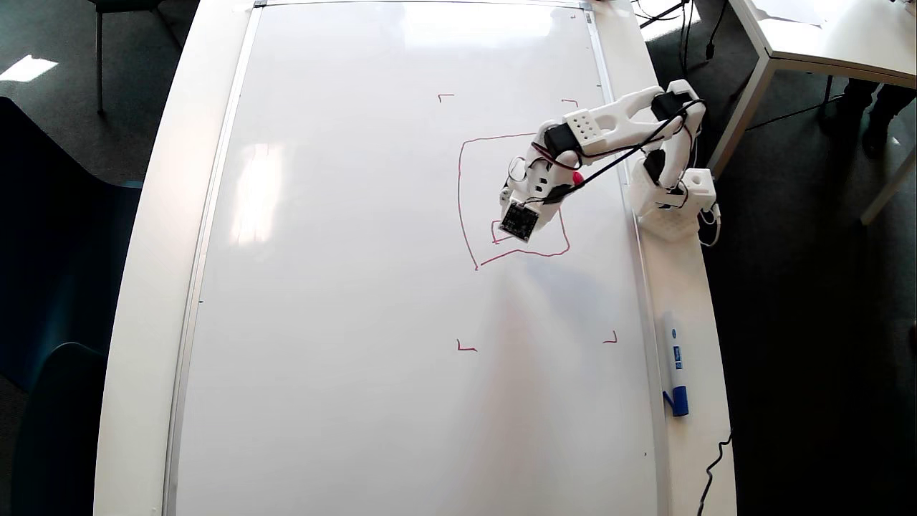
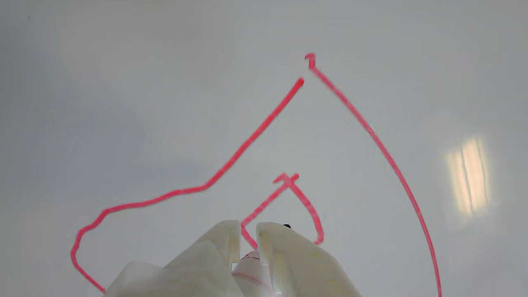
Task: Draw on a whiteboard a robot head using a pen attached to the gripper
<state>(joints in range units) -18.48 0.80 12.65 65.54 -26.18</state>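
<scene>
Room: dark floor, chairs, second white table [image 1: 824, 43].
Surface: glossy whiteboard [image 1: 358, 287] covered the table; blue-capped marker [image 1: 675, 363] beside its frame.
Gripper [image 2: 248, 237]: jaws clamped the pen [image 2: 251, 266].
Robot head [image 1: 462, 193]: partial red outline beneath the gripper.

A big white whiteboard [image 1: 358, 287] lies flat on a white table [image 1: 154, 215]. On the right side of the table stands a small white robot arm [image 1: 645, 136]. It reaches left over the board. Its gripper [image 1: 517, 215] points down near the lower part of a red drawing, the robot head [image 1: 462, 186]. The drawing is a wobbly square with a small shape inside it. A bit of red from the pen [image 1: 577, 177] peeks out by the black wires. Four tiny red corner marks [image 1: 466, 347] sit around the drawing. A white marker with a blue cap [image 1: 675, 365] lies on the table, right of the board.
</scene>
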